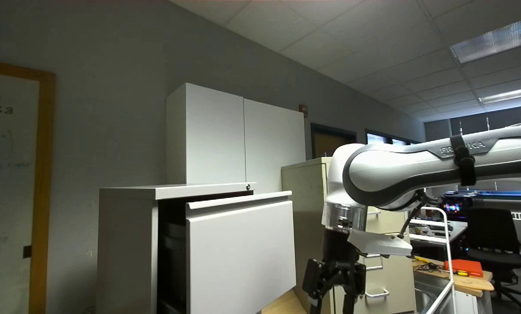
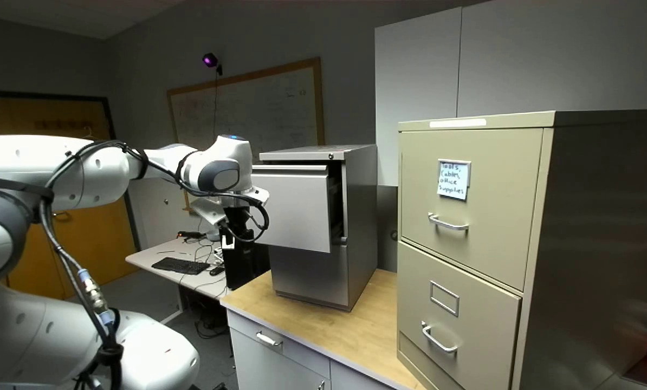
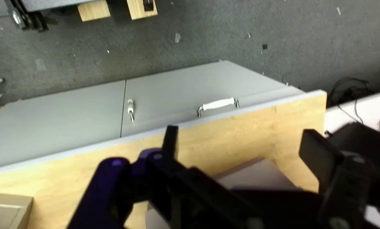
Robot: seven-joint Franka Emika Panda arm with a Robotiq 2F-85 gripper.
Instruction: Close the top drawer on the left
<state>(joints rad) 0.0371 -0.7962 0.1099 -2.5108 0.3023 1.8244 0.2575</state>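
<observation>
"The gripper [image 3: 241, 140] hangs pointing down, jaws spread, nothing held. Why empty?"

"Likely because pushing needs no grip. The top drawer [image 1: 241, 253] stands near the gripper, jutting from its grey cabinet [image 1: 127, 248]."

"And why that spot, before the drawer?"

"To shove it inward, I'd judge; a narrow gap shows between them."

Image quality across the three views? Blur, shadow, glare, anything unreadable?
Wrist view: gripper dark and blurred, floor beyond it sharper; in an exterior view, near-black shadow behind the top drawer, and a ceiling light showing almost white; in an exterior view, the label on the filing cabinet is legible, but writing on the whiteboard is too faint to read.
</observation>
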